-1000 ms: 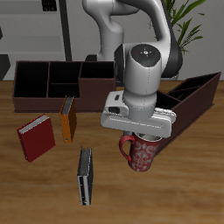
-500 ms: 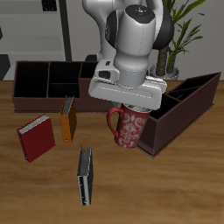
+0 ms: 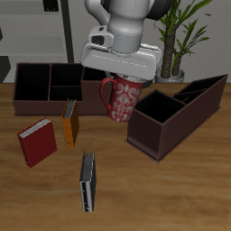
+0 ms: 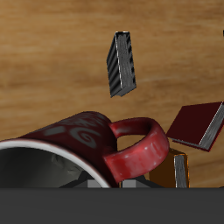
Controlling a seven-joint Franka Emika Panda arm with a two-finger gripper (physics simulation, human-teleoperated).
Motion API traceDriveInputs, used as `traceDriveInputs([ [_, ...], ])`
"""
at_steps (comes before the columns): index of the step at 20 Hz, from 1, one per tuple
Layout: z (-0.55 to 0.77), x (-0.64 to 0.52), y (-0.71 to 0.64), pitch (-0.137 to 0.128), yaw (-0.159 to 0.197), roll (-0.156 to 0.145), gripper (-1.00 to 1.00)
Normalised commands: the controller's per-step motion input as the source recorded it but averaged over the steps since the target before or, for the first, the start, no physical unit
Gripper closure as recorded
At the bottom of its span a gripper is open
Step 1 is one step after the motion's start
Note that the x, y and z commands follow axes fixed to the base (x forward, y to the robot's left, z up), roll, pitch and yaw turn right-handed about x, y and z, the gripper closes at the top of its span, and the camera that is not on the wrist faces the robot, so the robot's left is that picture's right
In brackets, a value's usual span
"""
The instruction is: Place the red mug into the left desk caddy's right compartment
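Note:
My gripper (image 3: pixel 124 81) is shut on the rim of the red mug (image 3: pixel 122 97) and holds it upright in the air, well above the table. The mug's handle points toward the left desk caddy. In the wrist view the mug (image 4: pixel 74 144) fills the near field with its handle (image 4: pixel 140 150) sticking out. The right desk caddy (image 3: pixel 185 115), dark brown with sloped walls, lies beside and below the mug. The left desk caddy's right compartment is at its tall end, at the back behind the mug.
The dark-brown left desk caddy stands at the back. A red book (image 3: pixel 36 143), an orange book (image 3: pixel 69 123) and a dark book (image 3: pixel 87 181) lie on the table; they also show in the wrist view (image 4: pixel 121 63). A plant (image 3: pixel 185 32) stands behind the right caddy.
My gripper has risen with the red mug and carried it away from the table's front edge, from low near the right caddy's low end to high above the table.

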Motion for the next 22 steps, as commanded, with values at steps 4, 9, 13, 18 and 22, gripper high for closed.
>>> traceDriveInputs([
  [4, 0.30, -0.45, 0.02, 0.002, 0.041, 0.007, 1.00],
  [9, 0.16, -0.45, 0.16, 0.008, 0.035, 0.019, 1.00],
  [13, 0.21, -0.48, 0.28, -0.019, 0.067, 0.051, 1.00],
  [18, 0.09, -0.26, 0.36, -0.013, 0.033, 0.069, 1.00],
  [22, -0.07, -0.09, 0.39, 0.012, 0.016, 0.043, 1.00],
])
